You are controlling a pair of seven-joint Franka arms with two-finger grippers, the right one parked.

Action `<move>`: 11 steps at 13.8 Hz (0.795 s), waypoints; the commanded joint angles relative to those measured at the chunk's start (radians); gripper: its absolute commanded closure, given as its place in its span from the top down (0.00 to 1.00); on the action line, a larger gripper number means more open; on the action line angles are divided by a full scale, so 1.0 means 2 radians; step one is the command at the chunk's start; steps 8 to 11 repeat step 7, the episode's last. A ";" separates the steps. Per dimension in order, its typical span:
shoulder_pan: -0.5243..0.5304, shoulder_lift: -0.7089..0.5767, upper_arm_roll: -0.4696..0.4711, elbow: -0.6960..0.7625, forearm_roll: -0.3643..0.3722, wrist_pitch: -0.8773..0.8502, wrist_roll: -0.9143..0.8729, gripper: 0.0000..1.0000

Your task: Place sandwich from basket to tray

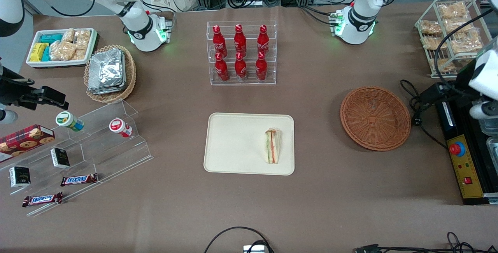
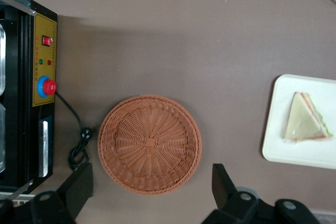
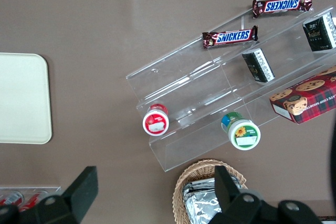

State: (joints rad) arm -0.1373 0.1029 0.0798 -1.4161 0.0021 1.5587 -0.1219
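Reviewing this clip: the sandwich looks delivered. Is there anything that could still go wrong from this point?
Little, but two things. The clear-wrapped triangular sandwich lies on the cream rectangular plastic tray close to the rim at the working arm's end, so a nudge might push it onto the rim. The left gripper, open, hangs above the empty reddish-brown round wicker basket; beside the basket lies a black cable that a low retreat might snag.

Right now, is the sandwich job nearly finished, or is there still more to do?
It looks essentially done. The sandwich already lies flat on the tray, and the basket has nothing in it. The hand is open, holds nothing, and hangs above the basket's edge. As far as I can see, nothing of the job is left.
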 commanded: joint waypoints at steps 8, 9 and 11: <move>0.062 -0.049 -0.050 -0.033 -0.003 -0.039 0.074 1.00; 0.062 -0.049 -0.050 -0.033 -0.003 -0.039 0.074 1.00; 0.062 -0.049 -0.050 -0.033 -0.003 -0.039 0.074 1.00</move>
